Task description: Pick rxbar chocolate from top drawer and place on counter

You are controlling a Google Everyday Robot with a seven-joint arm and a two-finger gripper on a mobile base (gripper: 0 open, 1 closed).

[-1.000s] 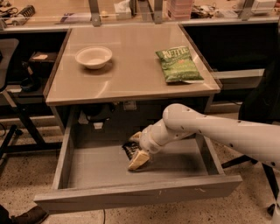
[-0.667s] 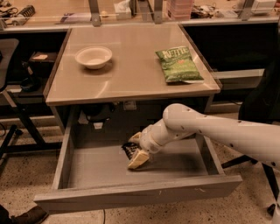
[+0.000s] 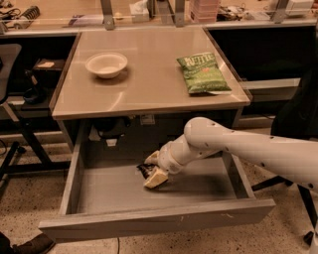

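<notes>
The top drawer (image 3: pixel 149 218) is pulled out below the counter (image 3: pixel 149 84). My white arm reaches down into it from the right. My gripper (image 3: pixel 152 168) is low over the drawer floor, near the middle. It sits around the small black rxbar chocolate (image 3: pixel 143 170), whose dark end sticks out to the left of it. The rest of the bar is hidden by the gripper. The bar looks to be at or just above the drawer floor.
A white bowl (image 3: pixel 106 64) sits on the counter's back left and a green chip bag (image 3: pixel 202 74) on its back right. A cluttered desk (image 3: pixel 74 15) runs behind. A black chair (image 3: pixel 12 99) stands at the left. Dark items (image 3: pixel 107 131) lie behind the drawer.
</notes>
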